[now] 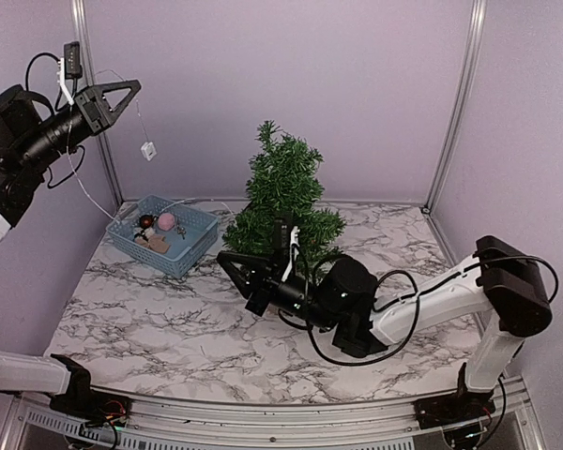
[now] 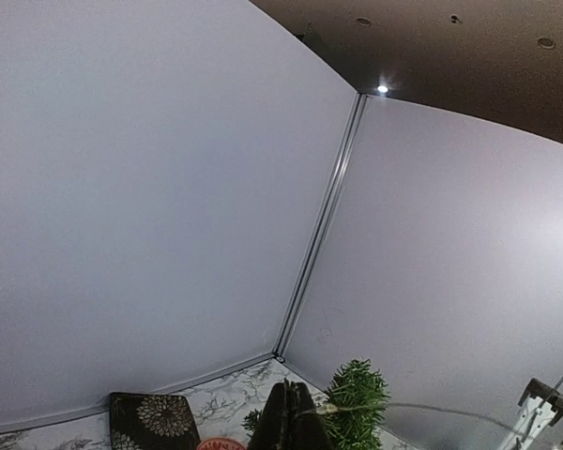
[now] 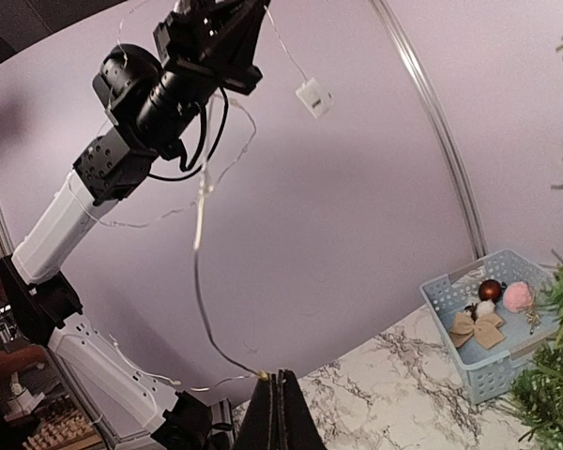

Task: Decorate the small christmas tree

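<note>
two arms share one thin light wire (image 3: 199,234). only the right wrist view shows the whole stretch. the wire climbs from the right gripper (image 3: 279,377), whose fingers are pressed together on it at a tiny yellow bulb. it reaches the left gripper (image 1: 131,87), lifted high by the lilac wall, and one small white box (image 3: 312,97) dangles beneath.

the left wrist view adds that gripper's own fingers, clenched flat on the wire, which runs off to the right past a bristly green treetop. it also shows a dark flowered patch (image 2: 150,417) that cannot be identified.

only the top view gives the layout. the one small christmas tree (image 1: 286,192) stands upright toward the back middle of the marble table (image 1: 150,328). the right arm reaches in front of it, its gripper held well above the lowest branches.

one pale blue basket (image 3: 469,361) sits near the tree's left. the right wrist view lets its contents be counted: one dark red ball (image 3: 491,289), one pink pompom (image 3: 518,296), one tan bow (image 3: 477,328), plus small bits too blurred to tell.
</note>
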`<state>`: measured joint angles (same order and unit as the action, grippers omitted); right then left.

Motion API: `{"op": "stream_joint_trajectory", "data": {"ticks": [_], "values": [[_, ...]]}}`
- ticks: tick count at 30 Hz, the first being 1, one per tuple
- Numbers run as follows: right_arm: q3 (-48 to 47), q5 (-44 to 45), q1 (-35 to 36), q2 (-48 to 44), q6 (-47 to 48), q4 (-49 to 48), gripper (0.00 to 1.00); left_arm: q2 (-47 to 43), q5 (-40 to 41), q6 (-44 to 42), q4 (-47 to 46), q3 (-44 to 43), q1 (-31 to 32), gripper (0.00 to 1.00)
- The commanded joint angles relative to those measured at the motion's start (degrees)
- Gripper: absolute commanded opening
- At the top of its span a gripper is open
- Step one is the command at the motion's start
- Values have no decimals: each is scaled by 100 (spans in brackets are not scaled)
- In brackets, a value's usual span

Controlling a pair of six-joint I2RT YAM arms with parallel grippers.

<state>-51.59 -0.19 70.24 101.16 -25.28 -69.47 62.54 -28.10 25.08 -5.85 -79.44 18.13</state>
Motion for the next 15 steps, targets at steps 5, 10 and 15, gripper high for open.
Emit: {"op": "stream_joint_trajectory", "data": {"ticks": [5, 10, 15], "values": [[-266, 800, 43, -1710, 800, 3586, 0, -121, 940, -396, 345, 537, 15, 0], [-860, 1224, -61, -2321, 1163, 5592, 0, -27, 1411, -463, 555, 715, 10, 0], [-1040, 1188, -492, -2960, 1150, 6832, 0, 69, 2322, -408, 888, 622, 6, 0]]}}
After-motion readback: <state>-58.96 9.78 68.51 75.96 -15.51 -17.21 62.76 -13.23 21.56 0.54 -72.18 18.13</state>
